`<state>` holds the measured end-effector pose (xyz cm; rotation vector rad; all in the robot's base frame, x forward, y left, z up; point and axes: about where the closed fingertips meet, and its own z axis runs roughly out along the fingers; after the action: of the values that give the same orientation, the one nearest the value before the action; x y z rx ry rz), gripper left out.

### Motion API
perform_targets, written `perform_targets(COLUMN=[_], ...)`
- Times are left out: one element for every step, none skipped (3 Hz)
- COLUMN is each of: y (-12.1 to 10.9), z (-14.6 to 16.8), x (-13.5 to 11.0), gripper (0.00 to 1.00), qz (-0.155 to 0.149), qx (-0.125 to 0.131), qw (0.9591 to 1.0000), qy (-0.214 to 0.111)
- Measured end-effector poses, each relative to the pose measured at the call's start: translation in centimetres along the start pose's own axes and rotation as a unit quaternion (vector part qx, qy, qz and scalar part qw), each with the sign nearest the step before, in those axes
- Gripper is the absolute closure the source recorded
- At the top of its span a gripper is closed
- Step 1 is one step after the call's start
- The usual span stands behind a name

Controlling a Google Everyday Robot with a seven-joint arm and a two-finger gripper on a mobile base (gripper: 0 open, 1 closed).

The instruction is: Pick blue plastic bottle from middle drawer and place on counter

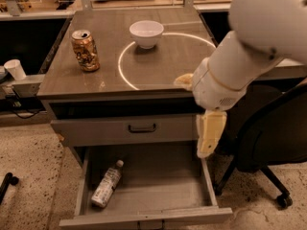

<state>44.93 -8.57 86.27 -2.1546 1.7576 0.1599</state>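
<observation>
Gripper (209,137) hangs right of centre, above the right wall of the middle drawer (165,183); it is fully open. Blue plastic bottle (106,183) lies on the drawer floor, lower left. Risk: a straight descent clips the wall, and a sideways nudge could roll the bottle.

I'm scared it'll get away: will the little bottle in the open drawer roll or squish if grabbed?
Probably rolls: the blue plastic bottle lies on its side on the flat floor of the middle drawer. It looks like thin, clear plastic, so likely light and slightly squishy. The gripper hangs over the drawer's right edge, apart from it.
</observation>
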Motion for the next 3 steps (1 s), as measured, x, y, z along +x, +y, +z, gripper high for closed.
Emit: perform_targets(y=[1.4, 2.5, 2.5], z=[5.5, 9.8, 10.3], x=[-1.8, -2.2, -2.2], gripper=[0.00, 0.00, 0.00], qz=[-0.129, -0.198, -0.205], qx=[-0.021, -0.028, -0.027], qw=[0.9913, 0.9797, 0.9784], qy=[0.011, 0.011, 0.012])
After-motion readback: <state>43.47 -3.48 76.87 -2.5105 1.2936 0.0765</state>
